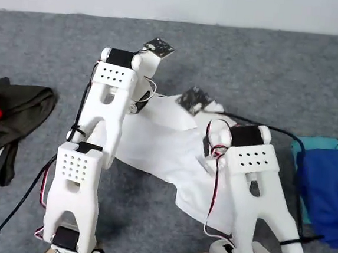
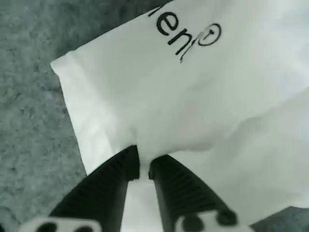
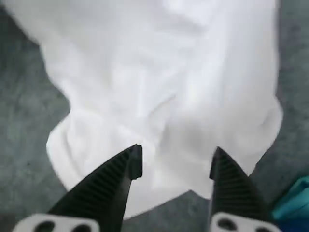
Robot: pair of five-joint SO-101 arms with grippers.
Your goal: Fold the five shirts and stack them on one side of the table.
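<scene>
In the left gripper [image 2: 144, 163], white shirt [image 2: 203, 96]

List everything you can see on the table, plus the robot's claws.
white cloth shirt with black print: one, white, table's middle
heap of dark cloth shirts: one, black and grey with red, left edge
blue folded cloth shirt: one, blue, right edge, on the teal one
teal cloth shirt: one, teal, under the blue one
grey felt table cover: one, grey, beneath everything
left claw: one, black, shut on the white shirt
right claw: one, black, open over the white shirt
</scene>
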